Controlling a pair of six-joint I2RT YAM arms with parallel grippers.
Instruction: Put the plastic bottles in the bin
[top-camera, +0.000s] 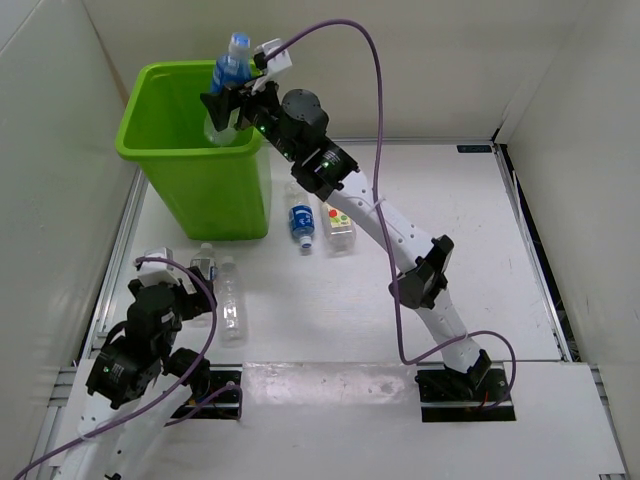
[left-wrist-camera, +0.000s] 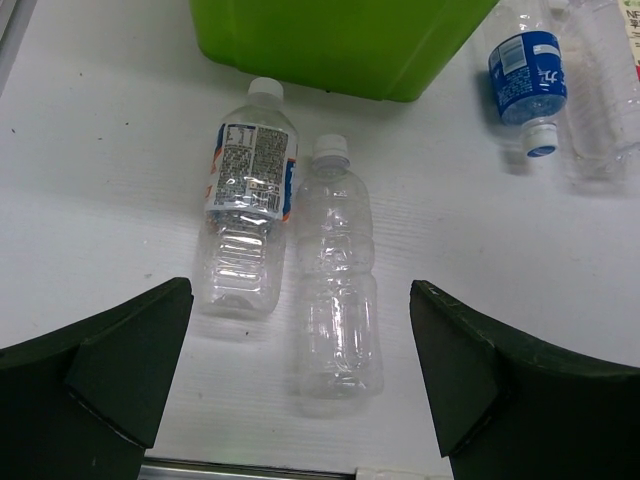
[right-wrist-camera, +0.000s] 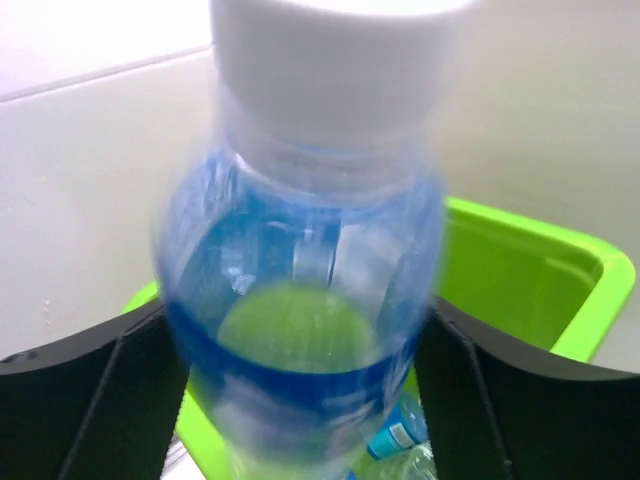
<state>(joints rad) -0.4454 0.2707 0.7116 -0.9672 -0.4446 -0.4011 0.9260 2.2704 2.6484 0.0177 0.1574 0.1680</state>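
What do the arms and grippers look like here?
The left arm and right arm: white links, black joints, small green lights. A purple cable trails from each. The left gripper and right gripper have broad matte-black fingers and a white wrist camera.

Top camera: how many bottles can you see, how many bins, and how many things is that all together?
Green bin: 1
Plastic bottles lying on the table: 4
Plastic bottle up above the bin: 1
Total: 6
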